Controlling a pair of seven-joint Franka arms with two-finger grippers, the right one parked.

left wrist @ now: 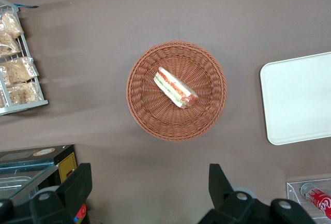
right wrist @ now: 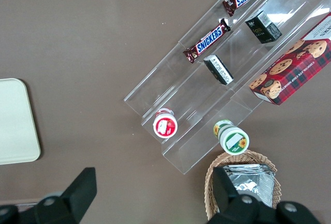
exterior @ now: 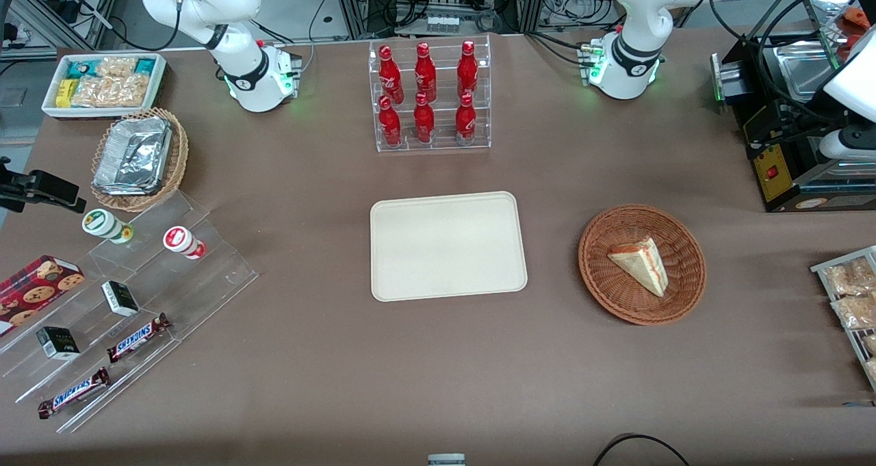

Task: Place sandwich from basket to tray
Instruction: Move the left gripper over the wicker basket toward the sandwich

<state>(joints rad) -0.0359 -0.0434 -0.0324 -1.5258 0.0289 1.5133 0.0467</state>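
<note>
Hovering wide-open pincer (left wrist: 150, 190) high off to side of sandwich (left wrist: 176, 88) in basket (left wrist: 177, 125); Snickers bars (exterior: 137, 337) nr parked arm.

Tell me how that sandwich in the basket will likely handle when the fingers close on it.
The sandwich is pale bread with layered filling, so probably soft; a hard squeeze may crush it or shift layers. It lies loose in the basket, which looks light and might slide. The gripper, open, hangs high off to the side of the basket.
</note>
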